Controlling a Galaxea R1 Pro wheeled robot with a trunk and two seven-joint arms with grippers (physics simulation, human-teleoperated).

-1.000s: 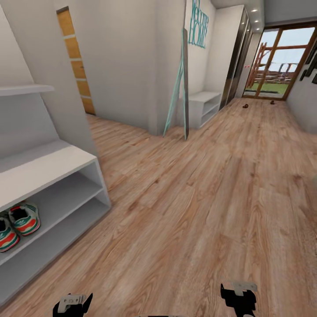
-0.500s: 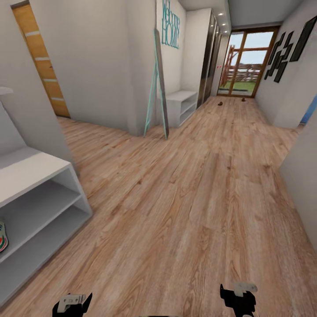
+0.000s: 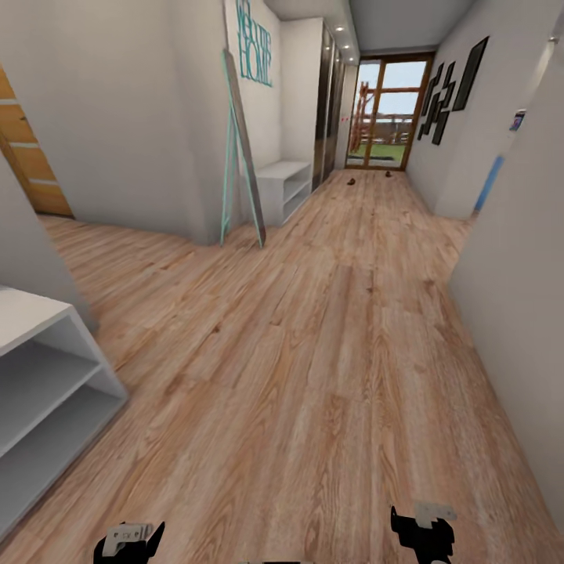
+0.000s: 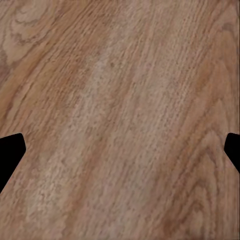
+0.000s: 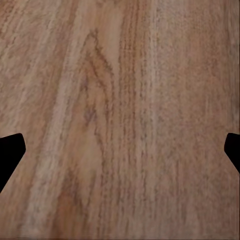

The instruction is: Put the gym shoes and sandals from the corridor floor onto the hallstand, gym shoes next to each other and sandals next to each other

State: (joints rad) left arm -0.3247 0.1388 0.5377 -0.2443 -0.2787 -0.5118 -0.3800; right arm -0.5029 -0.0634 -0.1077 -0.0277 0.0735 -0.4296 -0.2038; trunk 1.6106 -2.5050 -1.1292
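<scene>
The two sandals show as small dark-brown spots far down the corridor floor, one a little nearer than the other, close to the glass door. One end of the pale grey hallstand juts in at the left edge, and the part of its open compartments in view is bare. The gym shoes are out of view. My left gripper and right gripper hang low at the picture's bottom edge. In both wrist views the fingertips stand wide apart over bare planks, holding nothing.
A low white bench and a leaning teal-framed mirror stand against the left wall. A grey wall closes in on the right. The glass door ends the corridor, and an orange door is at the far left.
The camera has swung right along the corridor. The hallstand has slid towards the left edge and the gym shoes in its compartment have left the picture. Both grippers hold the same pose.
</scene>
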